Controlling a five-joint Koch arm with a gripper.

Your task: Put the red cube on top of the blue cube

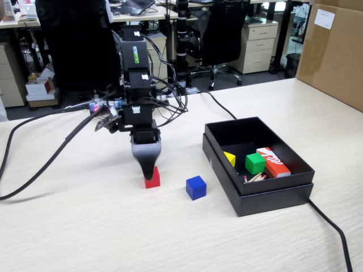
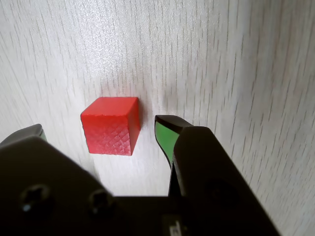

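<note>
The red cube (image 1: 152,179) (image 2: 110,126) rests on the pale wooden table. My gripper (image 1: 148,171) (image 2: 101,129) hangs right over it, pointing down, jaws open. In the wrist view one green-padded fingertip (image 2: 165,135) stands just right of the cube and the other fingertip (image 2: 33,132) well to its left, neither touching. The blue cube (image 1: 195,187) sits on the table a short way right of the red one in the fixed view, out of the wrist view.
An open black box (image 1: 272,195) stands right of the blue cube, holding a green cube (image 1: 254,163), a yellow piece (image 1: 229,158) and an orange-red box (image 1: 273,161). Black cables (image 1: 39,170) run across the table's left side, another cable (image 1: 334,226) at front right.
</note>
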